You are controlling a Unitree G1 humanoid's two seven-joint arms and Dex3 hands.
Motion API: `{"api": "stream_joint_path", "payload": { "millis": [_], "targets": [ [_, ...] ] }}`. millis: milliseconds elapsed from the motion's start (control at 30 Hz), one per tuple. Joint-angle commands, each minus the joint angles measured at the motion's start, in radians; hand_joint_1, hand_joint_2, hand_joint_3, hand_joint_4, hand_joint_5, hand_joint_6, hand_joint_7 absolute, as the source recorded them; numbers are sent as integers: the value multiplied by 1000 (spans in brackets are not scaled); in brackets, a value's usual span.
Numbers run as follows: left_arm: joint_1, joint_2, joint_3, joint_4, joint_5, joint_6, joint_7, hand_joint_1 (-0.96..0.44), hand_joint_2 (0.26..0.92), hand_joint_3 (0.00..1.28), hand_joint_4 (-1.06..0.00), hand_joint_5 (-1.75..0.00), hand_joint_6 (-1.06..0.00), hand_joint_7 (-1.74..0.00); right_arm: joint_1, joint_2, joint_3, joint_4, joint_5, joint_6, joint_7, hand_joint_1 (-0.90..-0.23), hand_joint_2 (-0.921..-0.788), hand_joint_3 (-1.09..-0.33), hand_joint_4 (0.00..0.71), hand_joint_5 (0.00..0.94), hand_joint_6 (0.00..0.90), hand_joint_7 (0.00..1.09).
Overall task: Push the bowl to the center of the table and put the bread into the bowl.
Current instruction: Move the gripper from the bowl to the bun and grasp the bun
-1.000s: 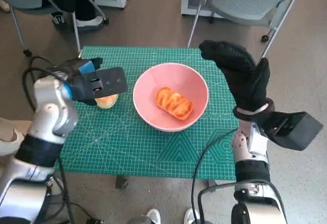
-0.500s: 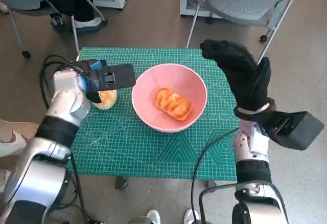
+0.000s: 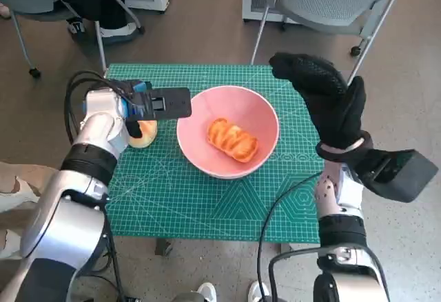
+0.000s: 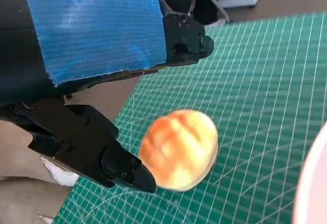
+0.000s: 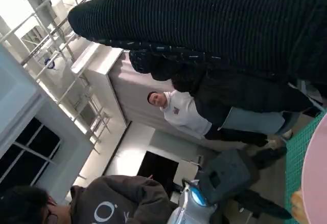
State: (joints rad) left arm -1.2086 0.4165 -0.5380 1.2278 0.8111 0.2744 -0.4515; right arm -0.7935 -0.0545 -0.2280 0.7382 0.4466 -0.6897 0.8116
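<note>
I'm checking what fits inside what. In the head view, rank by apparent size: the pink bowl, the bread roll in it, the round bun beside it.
1. pink bowl, clearly largest.
2. bread roll, inside the bowl.
3. round bun, though the left hand covers part of it, so its place below the roll is unsure.

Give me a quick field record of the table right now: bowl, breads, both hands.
bowl: pink bowl near the middle of the green mat
bread in bowl: one glazed bread lying inside
bread outside: round bun on the mat beside the bowl, on the left hand's side
left hand: left hand over the bun, fingers apart above it, grip not confirmed
right hand: right hand raised beside the bowl, holding nothing
</note>
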Motion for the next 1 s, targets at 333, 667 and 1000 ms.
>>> {"api": "stream_joint_path", "payload": {
  "millis": [333, 667, 1000],
  "targets": [
    [-43, -32, -5, 85, -34, 2, -21, -279, 688, 4, -228, -65, -103, -2, 37, -8, 2, -31, -1, 27, -12, -681, -921, -921, 121, 1, -1, 366],
    [-30, -38, -23, 105, -37, -4, -36, -257, 695, 5, -164, -12, -104, -2, 47, -11, 1, -45, -4, 27, -21, -680, -921, -920, 122, 1, -1, 368],
    [-17, -42, -23, 115, -43, -11, -26, -256, 697, 5, -97, -7, -106, -2, 55, -13, 4, -58, -9, 27, -33, -680, -921, -919, 122, 2, -1, 369]
  ]
}}
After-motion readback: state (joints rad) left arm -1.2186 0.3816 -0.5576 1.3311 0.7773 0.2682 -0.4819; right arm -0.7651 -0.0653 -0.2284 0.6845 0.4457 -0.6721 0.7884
